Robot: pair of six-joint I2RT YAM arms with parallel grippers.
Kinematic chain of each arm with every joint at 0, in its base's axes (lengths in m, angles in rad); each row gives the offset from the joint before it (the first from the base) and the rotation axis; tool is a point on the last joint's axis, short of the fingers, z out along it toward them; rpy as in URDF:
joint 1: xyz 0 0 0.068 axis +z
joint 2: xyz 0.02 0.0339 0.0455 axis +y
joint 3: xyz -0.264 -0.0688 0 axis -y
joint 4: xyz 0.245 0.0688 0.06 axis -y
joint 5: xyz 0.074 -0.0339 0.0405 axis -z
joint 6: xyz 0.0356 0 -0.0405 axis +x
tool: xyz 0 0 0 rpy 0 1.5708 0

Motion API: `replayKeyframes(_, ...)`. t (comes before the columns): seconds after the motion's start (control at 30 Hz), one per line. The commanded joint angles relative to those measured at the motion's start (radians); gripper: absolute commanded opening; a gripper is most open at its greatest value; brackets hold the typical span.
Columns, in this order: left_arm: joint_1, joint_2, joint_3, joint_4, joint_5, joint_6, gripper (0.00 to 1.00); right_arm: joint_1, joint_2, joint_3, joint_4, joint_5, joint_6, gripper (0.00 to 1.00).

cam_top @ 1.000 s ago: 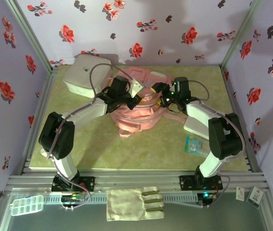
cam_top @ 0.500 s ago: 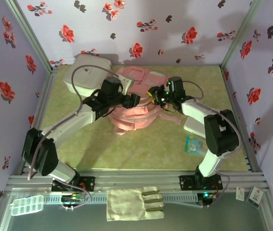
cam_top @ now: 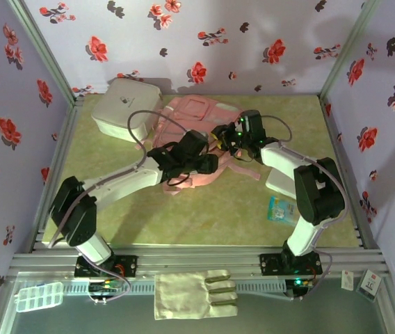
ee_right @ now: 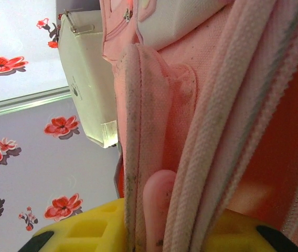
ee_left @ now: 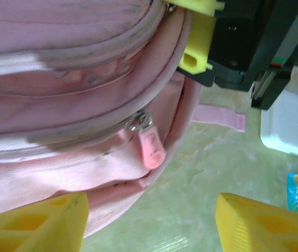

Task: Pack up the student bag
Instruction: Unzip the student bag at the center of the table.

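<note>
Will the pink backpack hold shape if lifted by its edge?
Probably floppy: the backpack bulges in soft folds, and its edge bunches in the right gripper. Lifted there, the rest would likely sag. Woven fabric looks grippy, unlikely to slip.

The backpack is soft pink with paler trim and greyish smudges along its seams, and its zip pull is the same pink. It lies on a table marbled in yellowish green. The walls are lilac, scattered with red and black flowers. The box is white. The arms are black and white, and the left gripper has bright yellow fingers. A packet shows blue, and a glove is cream.
</note>
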Motion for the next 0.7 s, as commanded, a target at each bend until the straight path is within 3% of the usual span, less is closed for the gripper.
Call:
replayKeyframes(0.0,0.0,0.038,0.063,-0.012,-0.048,-0.049,0.6,0.016,-0.012,0.04,0.05,-0.004,-0.032,0.29)
replayKeyframes(0.33,-0.01,0.142,0.162,-0.09,-0.111,-0.085,0.42,0.019,-0.019,0.025,0.073,-0.012,-0.024,0.28)
replayKeyframes(0.43,-0.016,0.176,0.196,-0.144,-0.178,-0.103,0.38,0.018,-0.019,0.019,0.089,-0.018,-0.016,0.28)
replayKeyframes(0.67,-0.024,0.21,0.206,-0.162,-0.247,-0.126,0.33,0.018,-0.021,0.01,0.103,-0.024,-0.012,0.28)
